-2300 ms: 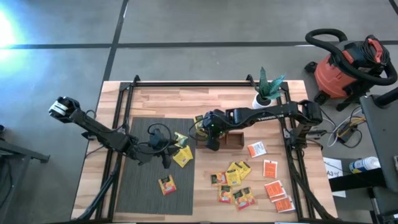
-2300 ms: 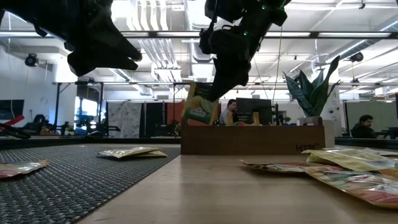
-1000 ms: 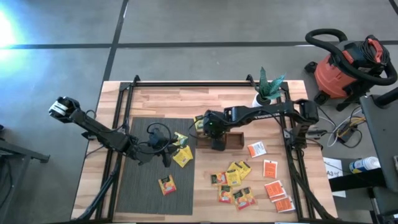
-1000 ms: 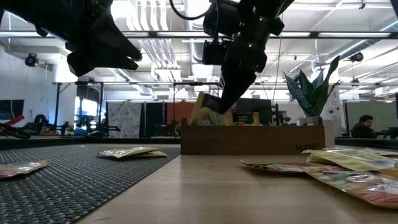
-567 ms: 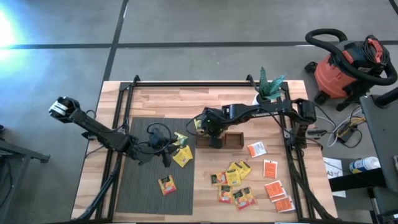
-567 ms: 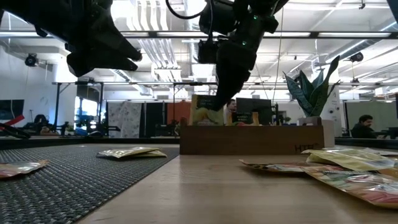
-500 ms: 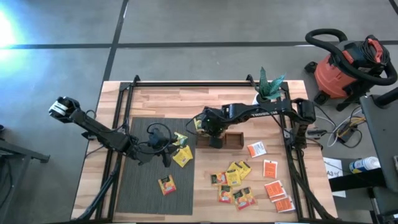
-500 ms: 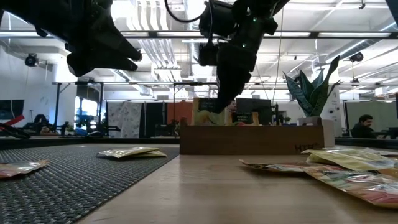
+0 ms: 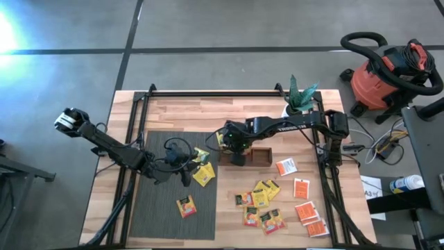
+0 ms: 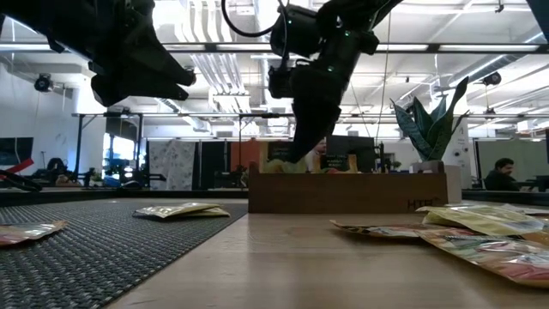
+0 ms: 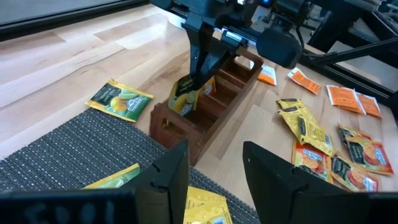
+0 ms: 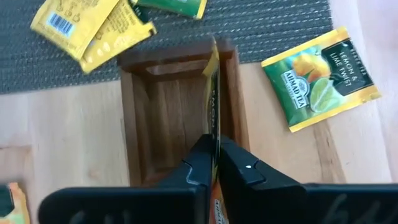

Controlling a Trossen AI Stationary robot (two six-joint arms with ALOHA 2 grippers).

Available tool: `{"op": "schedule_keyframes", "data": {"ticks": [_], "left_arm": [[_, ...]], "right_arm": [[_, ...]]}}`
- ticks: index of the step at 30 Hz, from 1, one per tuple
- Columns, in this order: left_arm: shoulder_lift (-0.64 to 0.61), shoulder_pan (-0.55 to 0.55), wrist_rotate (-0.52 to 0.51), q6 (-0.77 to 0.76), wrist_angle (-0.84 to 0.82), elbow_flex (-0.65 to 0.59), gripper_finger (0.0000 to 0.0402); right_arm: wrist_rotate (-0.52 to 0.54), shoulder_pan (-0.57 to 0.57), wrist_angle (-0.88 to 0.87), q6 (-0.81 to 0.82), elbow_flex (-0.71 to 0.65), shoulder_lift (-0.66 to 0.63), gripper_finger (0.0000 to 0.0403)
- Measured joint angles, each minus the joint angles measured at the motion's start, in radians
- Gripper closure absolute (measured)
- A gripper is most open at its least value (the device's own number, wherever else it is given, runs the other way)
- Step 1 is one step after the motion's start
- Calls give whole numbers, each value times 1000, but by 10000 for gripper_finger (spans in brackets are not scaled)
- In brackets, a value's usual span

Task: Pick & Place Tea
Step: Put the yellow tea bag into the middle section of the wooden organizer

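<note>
The right gripper [image 12: 214, 163] hangs nose-down in the end compartment of the brown wooden tray [image 12: 130, 118], its two dark fingers [image 12: 198, 167] pinched nearly together on the top edge of a yellow tea sachet [image 12: 212, 102], which stands on edge against one wall of that compartment, the one along the tray's long back side. From the left wrist view the same sachet [image 11: 184, 93] shows upright inside the tray [image 11: 205, 121], with the right gripper [image 11: 200, 68] coming down on it from above. Just outside the tray a yellow-and-green sachet [image 12: 320, 78] lies flat on the bare wood, and two more yellow ones [image 12: 93, 28] lie on the dark woven mat [image 12: 267, 25] beside it. From above, the right arm [image 9: 284, 126] stretches across the table [image 9: 173, 111] from its right side to the tray [image 9: 258, 155]. The left gripper [image 11: 214, 171] hovers over the mat [image 9: 149, 201] with its fingers spread and holding nothing. A loose spread of yellow and orange sachets [image 9: 267, 201] lies on the wood to the tray's right, well apart from it.
</note>
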Motion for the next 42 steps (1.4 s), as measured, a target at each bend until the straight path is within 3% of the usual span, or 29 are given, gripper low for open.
{"op": "schedule_keyframes", "data": {"ticks": [5, 10, 14, 19, 27, 35, 42], "left_arm": [[0, 0, 0, 0, 0, 0, 257], [0, 0, 0, 0, 0, 0, 257], [0, 1, 5, -26, 0, 0, 257], [0, 80, 218, -204, -9, 0, 257], [0, 384, 434, -259, -6, 0, 257], [7, 798, 761, -231, -4, 0, 258], [123, 1002, 1035, -82, 70, 10, 300]], "right_arm": [[34, 0, 23, 19, 0, 0, 331], [145, 1, 29, 30, 0, -2, 283], [151, 0, 61, 32, -1, -33, 257], [150, -12, 62, 103, 16, -87, 241], [102, -132, 26, 471, 60, -104, 260], [31, -231, 24, 491, 57, -89, 294], [-40, -276, 30, 503, 60, -43, 349]]}}
